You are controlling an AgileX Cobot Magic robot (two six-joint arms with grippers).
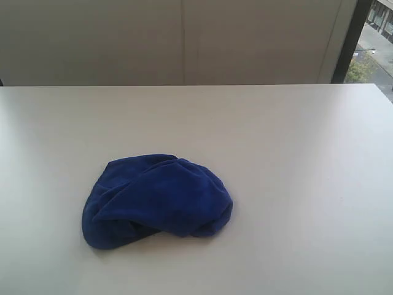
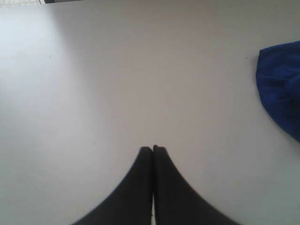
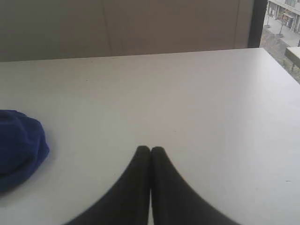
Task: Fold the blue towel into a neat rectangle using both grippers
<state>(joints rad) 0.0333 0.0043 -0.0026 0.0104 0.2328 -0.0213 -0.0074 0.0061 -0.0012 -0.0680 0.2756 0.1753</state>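
Over the pale desk (image 2: 93, 93), the left tool (image 2: 153, 148) hangs with its two black fingers pressed together, gripping nothing. The right tool (image 3: 150, 148) is likewise closed and empty. Both sit clear of the cloth. Each wrist view catches only an edge of it, and neither tool shows in the exterior view, which suggests a parked pose with folding not yet begun. The blue towel (image 1: 156, 201) lies bunched in a rumpled mound on the desk, left of centre in the exterior view. It likely needs spreading flat first so its corners can be found and pinched.
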